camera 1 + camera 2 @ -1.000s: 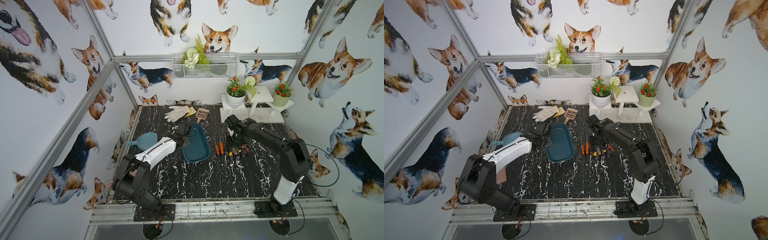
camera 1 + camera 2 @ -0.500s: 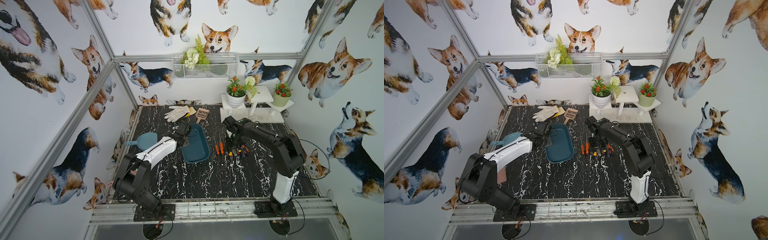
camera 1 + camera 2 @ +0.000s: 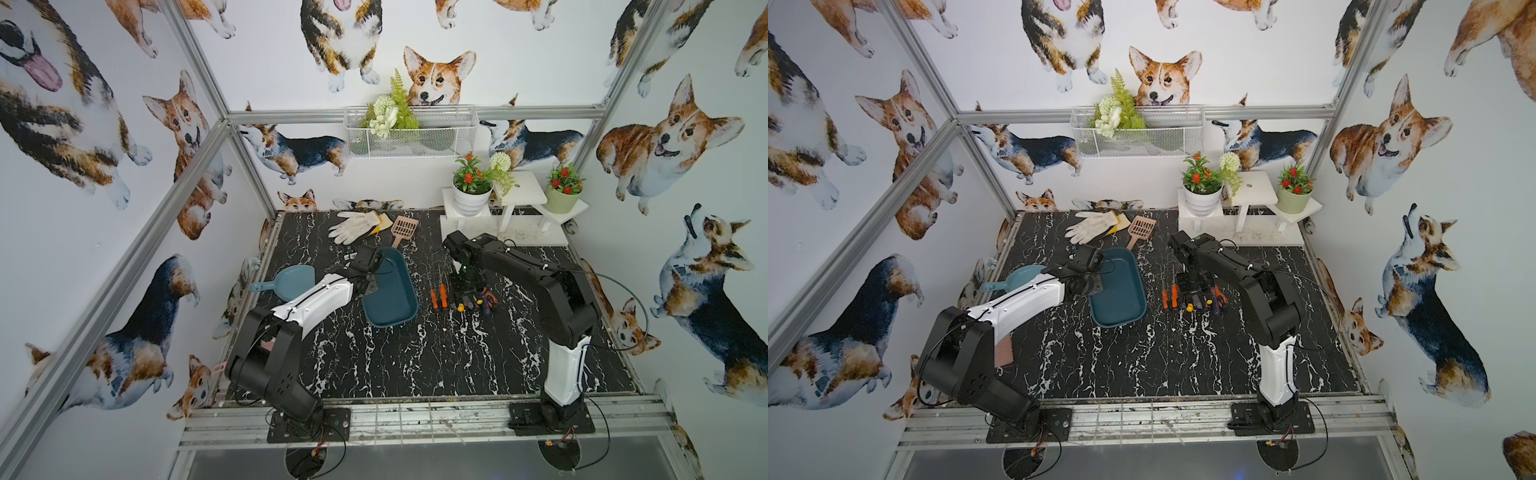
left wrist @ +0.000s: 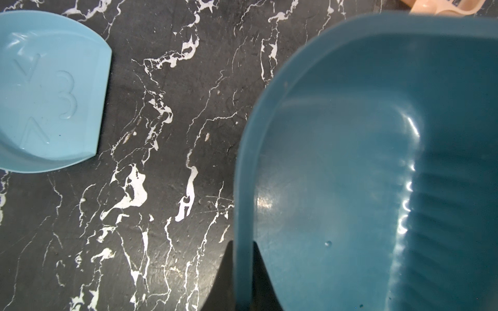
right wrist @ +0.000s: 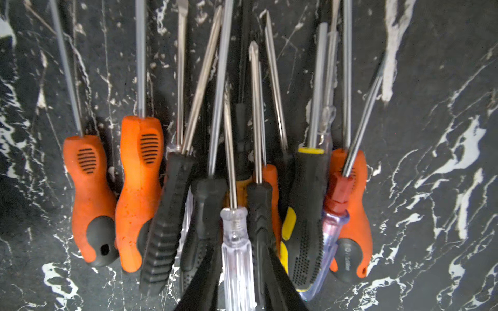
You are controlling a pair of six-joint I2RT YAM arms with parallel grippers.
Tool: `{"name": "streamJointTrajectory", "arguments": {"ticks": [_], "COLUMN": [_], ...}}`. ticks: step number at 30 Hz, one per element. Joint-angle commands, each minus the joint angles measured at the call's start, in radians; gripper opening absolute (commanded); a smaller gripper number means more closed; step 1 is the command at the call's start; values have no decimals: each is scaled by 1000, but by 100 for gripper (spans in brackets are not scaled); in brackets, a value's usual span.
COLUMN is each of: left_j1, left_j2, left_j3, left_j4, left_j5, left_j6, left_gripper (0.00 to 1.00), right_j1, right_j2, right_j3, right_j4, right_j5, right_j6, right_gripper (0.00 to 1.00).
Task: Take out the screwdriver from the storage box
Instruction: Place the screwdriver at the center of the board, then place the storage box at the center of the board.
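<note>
One clear-handled screwdriver (image 5: 235, 229) sits between the right gripper's (image 5: 237, 269) narrowly parted fingers. It rests on the pile of screwdrivers (image 3: 461, 296) directly beneath, where the gripper has hovered for the past second with only its elbow drawing in. Whether it pinches the screwdriver or has let go, I cannot tell. Farther off to its side, the storage box (image 3: 392, 293) lies empty, its rim clamped as before by the left gripper (image 4: 242, 272), so the job looks barely started.

Left gripper (image 4: 242, 258) tight on storage box (image 4: 336, 161) rim, light blue scoop (image 4: 51, 94) apart.
</note>
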Motion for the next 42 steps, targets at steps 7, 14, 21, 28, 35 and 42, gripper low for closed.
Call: {"name": "streamJointTrajectory", "arguments": {"ticks": [7, 14, 21, 28, 35, 42], "left_j1": [2, 1, 2, 14, 57, 123], "left_j2": [-2, -11, 20, 35, 95, 145], "left_j3": [17, 19, 44, 35, 69, 72], "left_j4": [-4, 1, 9, 14, -8, 0], "left_j5": [-13, 2, 71, 97, 158, 197], "left_j6": [11, 19, 77, 120, 208, 242], "left_gripper": [0, 0, 0, 0, 0, 0], "right_j1": [-3, -4, -16, -74, -229, -359], "right_j2": [-22, -151, -286, -392, -524, -677], "right_j3": [7, -47, -112, -188, -285, -470], "right_j4": [-13, 58, 119, 147, 179, 283], "right_j5": [9, 13, 65, 112, 163, 99], "right_j6": [16, 13, 27, 24, 18, 116], "right_gripper": [35, 62, 77, 100, 100, 99]}}
